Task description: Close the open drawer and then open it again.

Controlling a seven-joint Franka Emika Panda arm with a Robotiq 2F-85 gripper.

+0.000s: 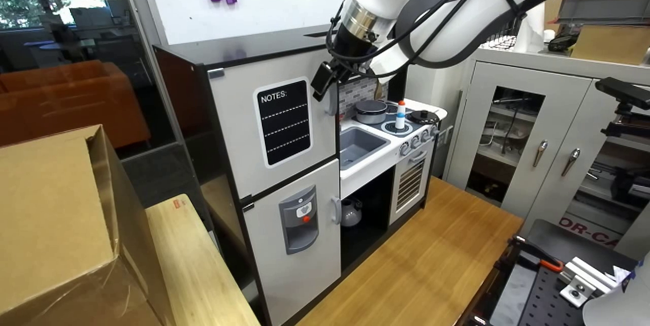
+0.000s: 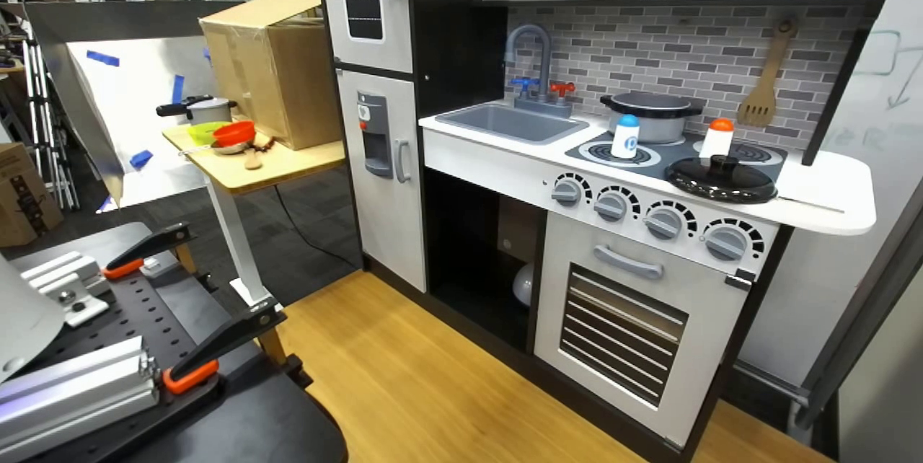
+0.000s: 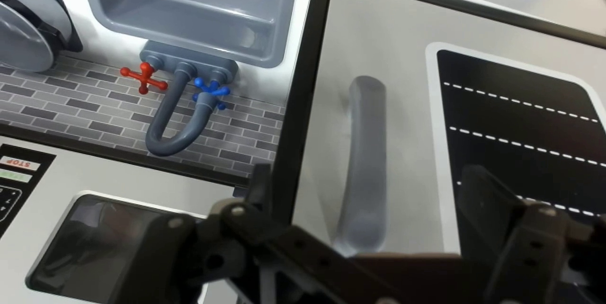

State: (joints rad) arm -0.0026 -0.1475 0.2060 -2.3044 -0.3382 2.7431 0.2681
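1. The notes door (image 1: 242, 128) is the upper one on the tall left part of the kitchen (image 2: 458, 45) in both exterior views, and looks flush with its dark frame (image 3: 299, 119).
2. It bears a black lined board (image 1: 284, 122) and an upright grey handle (image 3: 368, 162) on the side nearer the sink (image 2: 515, 124).
3. The jaws stand wide. In the wrist view the handle shows between the fingers (image 3: 487, 200), one just beside the frame, the other over the board; whether they touch the notes door I cannot tell.
4. The arm (image 1: 457, 36) comes in from the upper right in an exterior view.
5. Under the notes door is the lower door (image 1: 304, 275), with a grey dispenser (image 1: 292, 214).
6. The tap (image 2: 546, 63) stands behind the sink, between a blue knob (image 2: 525, 81) and a red knob (image 2: 562, 89).
7. On the stove (image 2: 670, 148) stand a pot (image 2: 652, 124), a blue-capped bottle (image 2: 625, 142) and an orange-capped bottle (image 2: 716, 140); a black lid (image 2: 710, 182) lies at the front.
8. The kettle (image 1: 350, 213) sits between the lower door and the oven door (image 2: 624, 333).
9. Left of the kitchen, in an exterior view, a desk (image 2: 285, 166) carries a box (image 2: 270, 73), a red bowl (image 2: 234, 133) and a saucepan (image 2: 209, 113).
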